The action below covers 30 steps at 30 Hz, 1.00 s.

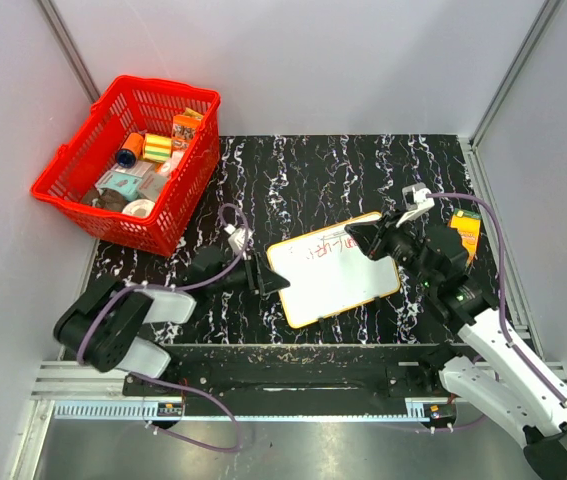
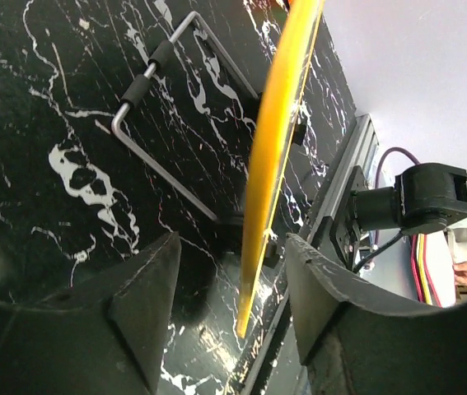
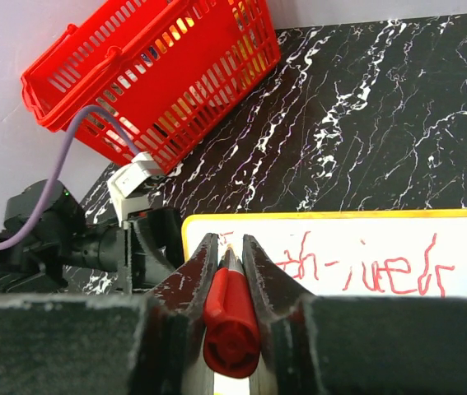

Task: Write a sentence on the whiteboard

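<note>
The whiteboard (image 1: 338, 285) lies tilted mid-table, white with a yellow rim. The sentence (image 1: 321, 250) is thin red lettering along its far edge; only one line (image 3: 381, 267) shows in the right wrist view on the whiteboard (image 3: 464, 239). My right gripper (image 1: 365, 240) is shut on a red marker (image 3: 231, 321), held high above the lettering. My left gripper (image 1: 263, 278) is open. It straddles the board's left edge, whose yellow rim (image 2: 274, 148) stands edge-on between the fingers (image 2: 155, 280) with gaps on both sides.
A red basket (image 1: 128, 160) with several small packages stands at the back left. An orange box (image 1: 466, 232) lies at the right edge of the black marbled mat. A bent metal wire stand (image 2: 147, 82) sits under the board. Grey walls enclose the table.
</note>
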Tool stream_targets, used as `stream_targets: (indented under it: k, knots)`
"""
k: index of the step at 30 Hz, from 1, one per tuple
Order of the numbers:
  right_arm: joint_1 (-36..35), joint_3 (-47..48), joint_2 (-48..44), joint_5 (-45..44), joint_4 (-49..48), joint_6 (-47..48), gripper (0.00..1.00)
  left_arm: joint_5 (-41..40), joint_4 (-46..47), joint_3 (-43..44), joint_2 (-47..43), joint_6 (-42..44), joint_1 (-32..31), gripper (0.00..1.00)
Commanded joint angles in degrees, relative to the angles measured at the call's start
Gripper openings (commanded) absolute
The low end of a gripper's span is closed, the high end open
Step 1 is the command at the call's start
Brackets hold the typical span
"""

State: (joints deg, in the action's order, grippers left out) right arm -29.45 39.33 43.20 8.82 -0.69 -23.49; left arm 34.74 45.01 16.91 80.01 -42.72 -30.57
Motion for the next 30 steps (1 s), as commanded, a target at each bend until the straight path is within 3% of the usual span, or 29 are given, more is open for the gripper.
stream_targets:
  k: [1,4,5,6,9,12,20,30]
  knots:
    - [0.71,2.33,-0.93,2.87,-1.51,-0.95,0.0,3.31,18.85,3.83,6.54,-3.33,-0.55,0.49]
    - [0.8,2.42,-1.19,2.61,-0.9,-0.6,0.0,4.63,19.68,5.41,8.23,-2.55,-0.55,0.3]
    - [0.8,2.42,-1.28,2.52,-0.72,-0.42,0.0,4.46,18.46,5.85,8.32,-1.94,-0.63,0.09]
    - [0.8,2.33,-1.45,2.43,-0.54,-0.25,0.0,4.37,16.62,6.47,8.24,-0.97,-0.46,0.02]
    - [0.8,2.07,-1.37,2.34,-0.28,0.28,0.0,3.32,4.78,9.02,7.71,4.65,-0.37,0.0]
    - [0.8,1.54,-1.19,2.52,-0.28,0.81,0.0,2.44,-1.13,10.78,7.62,8.87,0.94,0.0]
    - [0.8,0.22,-0.75,3.13,-1.86,2.04,0.0,6.65,-3.79,10.95,8.5,12.13,8.59,0.0]
    - [-2.44,1.63,3.9,0.95,-2.47,5.55,0.0,10.61,-10.21,14.73,10.43,16.09,12.99,0.0]
